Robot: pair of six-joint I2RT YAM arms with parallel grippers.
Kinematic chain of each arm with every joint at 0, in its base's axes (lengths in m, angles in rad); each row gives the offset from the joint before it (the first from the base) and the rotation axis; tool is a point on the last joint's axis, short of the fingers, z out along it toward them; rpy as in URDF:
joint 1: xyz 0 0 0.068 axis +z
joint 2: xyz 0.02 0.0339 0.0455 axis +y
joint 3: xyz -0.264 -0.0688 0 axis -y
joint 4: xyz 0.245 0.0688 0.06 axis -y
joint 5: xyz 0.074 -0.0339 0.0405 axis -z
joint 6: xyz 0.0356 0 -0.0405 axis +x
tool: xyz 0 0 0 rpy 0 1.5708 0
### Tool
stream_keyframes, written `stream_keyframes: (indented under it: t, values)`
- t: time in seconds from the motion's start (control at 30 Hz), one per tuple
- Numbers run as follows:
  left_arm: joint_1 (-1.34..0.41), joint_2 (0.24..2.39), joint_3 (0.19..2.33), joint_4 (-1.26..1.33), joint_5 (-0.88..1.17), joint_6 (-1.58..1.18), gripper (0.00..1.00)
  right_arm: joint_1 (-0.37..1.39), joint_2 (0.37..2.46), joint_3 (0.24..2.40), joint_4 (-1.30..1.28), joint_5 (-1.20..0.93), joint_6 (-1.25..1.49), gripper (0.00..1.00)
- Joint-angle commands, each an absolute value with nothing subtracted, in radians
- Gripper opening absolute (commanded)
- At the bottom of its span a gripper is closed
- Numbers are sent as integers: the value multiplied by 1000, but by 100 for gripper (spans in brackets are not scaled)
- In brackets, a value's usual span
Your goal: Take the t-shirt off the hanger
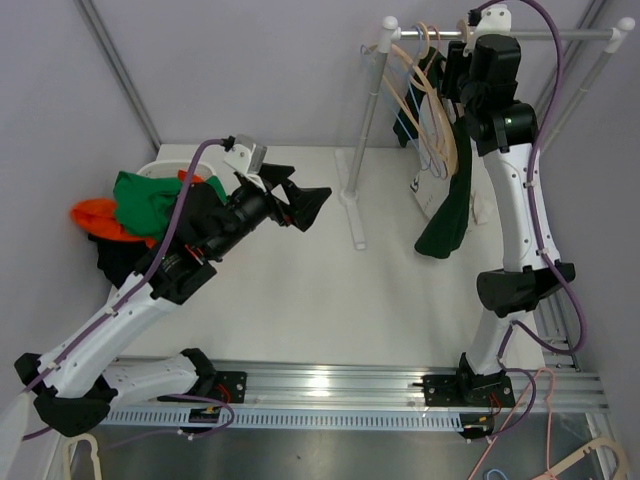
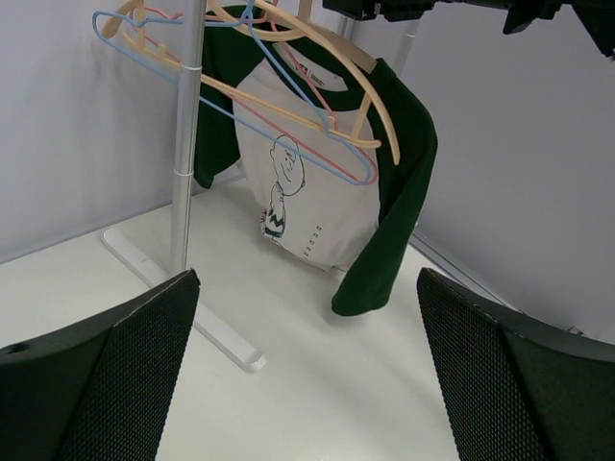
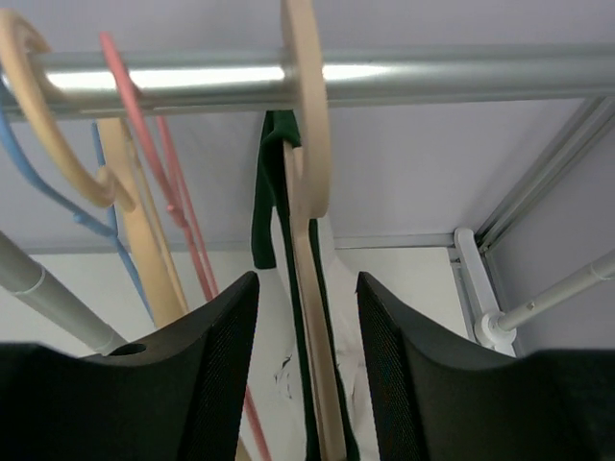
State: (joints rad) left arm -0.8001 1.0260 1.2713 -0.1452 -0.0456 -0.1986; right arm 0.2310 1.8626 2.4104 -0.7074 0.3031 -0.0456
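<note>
At the far right corner of the counter (image 1: 300, 300), our half-open right pincer (image 3: 307, 279) straddles the beige wooden hanger (image 3: 306, 125), unclamped; the left pincer (image 2: 306, 288) gapes empty. We'd pinch the limp, dark green-sleeved white t-shirt (image 2: 307, 211) at its hem.

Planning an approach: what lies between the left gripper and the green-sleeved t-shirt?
Top external view: the rack's silver pole and white base foot stand between left gripper and t-shirt.
</note>
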Motion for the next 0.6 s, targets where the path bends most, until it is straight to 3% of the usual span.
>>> stream_keyframes:
  t: [0.0, 0.57]
  values:
    - [-810, 1034, 1265, -115, -37, -172, 100, 212, 1842, 2422, -617, 279, -64, 49]
    - [-810, 1046, 1259, -114, -48, -156, 100, 161, 1934, 2451, -603, 156, -22, 48]
